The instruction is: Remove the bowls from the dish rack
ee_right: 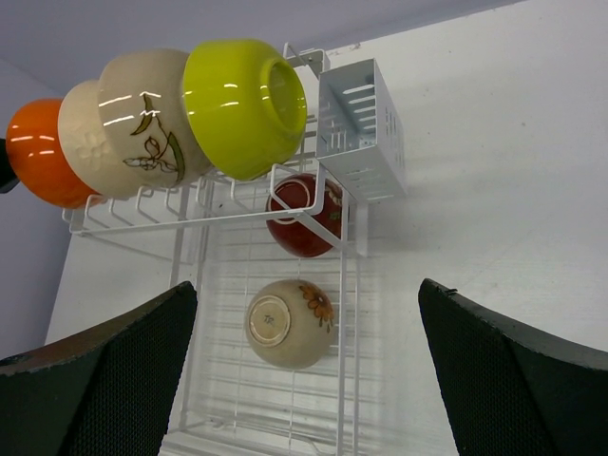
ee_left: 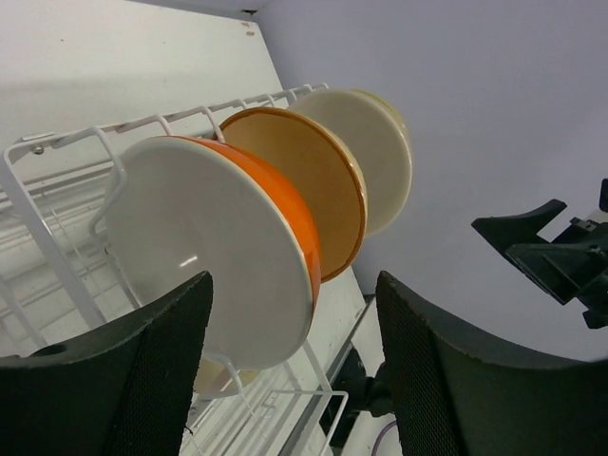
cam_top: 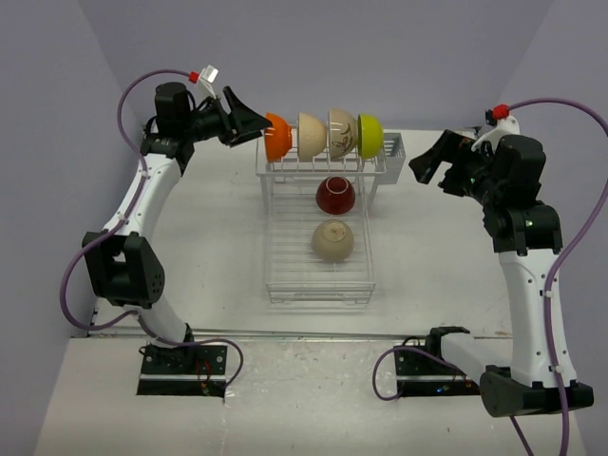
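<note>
Standing on the table [cam_top: 209,247]: the white wire dish rack [cam_top: 319,296], about midway between the two arms, with its tine row [cam_top: 318,163] at the far end.
Tine row: four bowls stand on edge, packed close side by side. From left to right in the top view they are the orange bowl [cam_top: 276,138], a plain beige bowl [cam_top: 312,135], a beige bowl with a leaf drawing [cam_top: 342,132] and the lime-yellow bowl [cam_top: 370,135].
Facing of these bowls: the openings look to the left arm, the foot rings look to the right arm.
Flat grid tray: the dark red bowl [cam_top: 335,195] lies bottom up just below the tines. The beige bowl with a flower pattern [cam_top: 332,240] also lies bottom up, nearer to the arm bases and a little apart from the red one.
Cutlery basket [cam_top: 391,152]: at the far right corner of the rack, just beside the lime-yellow bowl.
Left fingers [ee_left: 133,380]: apart, at the height of the tine row, at the open side of the orange bowl. In the left wrist view the lower rim of this bowl sits between them; I cannot tell if they touch it.
Right fingers [ee_right: 104,370]: wide apart with nothing between them, in the air to the right of the cutlery basket, not touching the rack.
</note>
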Controlling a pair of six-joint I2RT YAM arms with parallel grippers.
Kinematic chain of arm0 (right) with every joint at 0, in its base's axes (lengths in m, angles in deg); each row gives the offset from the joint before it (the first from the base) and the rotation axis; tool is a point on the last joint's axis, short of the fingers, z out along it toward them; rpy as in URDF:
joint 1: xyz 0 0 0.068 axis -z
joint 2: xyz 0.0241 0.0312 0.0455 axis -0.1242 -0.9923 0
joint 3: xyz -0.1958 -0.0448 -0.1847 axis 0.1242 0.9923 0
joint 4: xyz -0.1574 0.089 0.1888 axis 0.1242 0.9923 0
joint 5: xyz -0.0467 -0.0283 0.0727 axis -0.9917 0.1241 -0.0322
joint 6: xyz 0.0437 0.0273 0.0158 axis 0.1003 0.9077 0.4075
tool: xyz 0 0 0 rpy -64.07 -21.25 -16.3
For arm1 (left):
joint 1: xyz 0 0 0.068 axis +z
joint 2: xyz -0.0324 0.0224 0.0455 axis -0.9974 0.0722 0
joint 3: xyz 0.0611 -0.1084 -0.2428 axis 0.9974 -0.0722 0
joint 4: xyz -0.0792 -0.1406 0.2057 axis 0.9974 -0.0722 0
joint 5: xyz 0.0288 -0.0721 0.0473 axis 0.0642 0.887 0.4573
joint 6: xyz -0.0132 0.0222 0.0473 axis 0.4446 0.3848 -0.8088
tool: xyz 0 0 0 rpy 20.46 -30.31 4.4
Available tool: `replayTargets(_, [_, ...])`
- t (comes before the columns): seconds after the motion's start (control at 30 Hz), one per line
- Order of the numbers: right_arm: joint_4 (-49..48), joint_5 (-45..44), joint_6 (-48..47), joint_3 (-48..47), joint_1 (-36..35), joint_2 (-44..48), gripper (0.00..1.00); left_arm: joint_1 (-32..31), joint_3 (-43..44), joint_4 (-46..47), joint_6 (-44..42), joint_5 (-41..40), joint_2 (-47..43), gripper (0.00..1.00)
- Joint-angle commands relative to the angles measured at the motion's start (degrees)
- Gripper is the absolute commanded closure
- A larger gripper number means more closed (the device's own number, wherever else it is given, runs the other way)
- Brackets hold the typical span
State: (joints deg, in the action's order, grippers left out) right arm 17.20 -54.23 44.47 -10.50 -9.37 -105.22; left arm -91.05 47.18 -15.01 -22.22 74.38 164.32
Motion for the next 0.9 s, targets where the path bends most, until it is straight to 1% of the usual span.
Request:
replayTargets(0.0, [-0.42, 0.25, -0.26, 0.49, -0.40, 0.72, 0.01, -1.31, 0.30, 3.32, 1.78, 2.65, -0.60, 0.30])
replayTargets(0.2, [-0.33, -0.54, -0.61, 1.37, -0.48, 1.42, 0.01, -2.81, 1.44, 4.29, 2.66, 2.47, 1.25, 0.36])
replayTargets(0.33, [-0.16, -0.72, -0.79, 1.37, -0.48, 1.51, 0.01, -3.42, 2.32, 4.55, 3.01, 2.39, 2.48, 0.43])
replayTargets(0.5, [-0.24, -0.89, -0.88, 1.37, -0.48, 1.60, 0.01, -3.60, 2.67, 4.55, 3.01, 2.30, 3.10, 0.50])
replayTargets(0.53, [-0.33, -0.89, -0.96, 1.37, -0.48, 1.60, 0.01, -3.51, 2.76, 4.55, 3.01, 2.30, 3.18, 0.55])
replayTargets(0.6, [-0.24, -0.89, -0.97, 1.37, -0.57, 1.51, 0.01, -3.60, 2.93, 4.55, 3.01, 2.21, 3.45, 0.59])
replayTargets(0.63, [-0.33, -0.89, -0.97, 1.54, -0.57, 1.51, 0.01, -3.51, 3.02, 4.55, 3.01, 2.30, 3.62, 0.64])
replayTargets(0.67, [-0.42, -0.89, -1.05, 1.63, -0.57, 1.51, 0.01, -3.51, 3.11, 4.55, 3.01, 2.38, 3.71, 0.68])
replayTargets(0.7, [-0.42, -0.89, -1.05, 1.81, -0.57, 1.51, 0.01, -3.51, 3.29, 4.73, 3.01, 2.30, 3.80, 0.74])
replayTargets(0.77, [-0.42, -0.98, -1.05, 1.98, -0.66, 1.51, 0.01, -3.51, 3.46, 4.82, 3.01, 2.39, 3.89, 0.78])
replayTargets(0.83, [-0.51, -1.24, -1.23, 2.07, -0.75, 1.51, 0.01, -3.60, 3.64, 5.08, 3.36, 2.73, 4.06, 0.87])
replayTargets(0.87, [-0.51, -1.33, -1.32, 2.07, -0.83, 1.51, 0.01, -3.51, 3.64, 5.17, 3.45, 2.74, 4.06, 0.88])
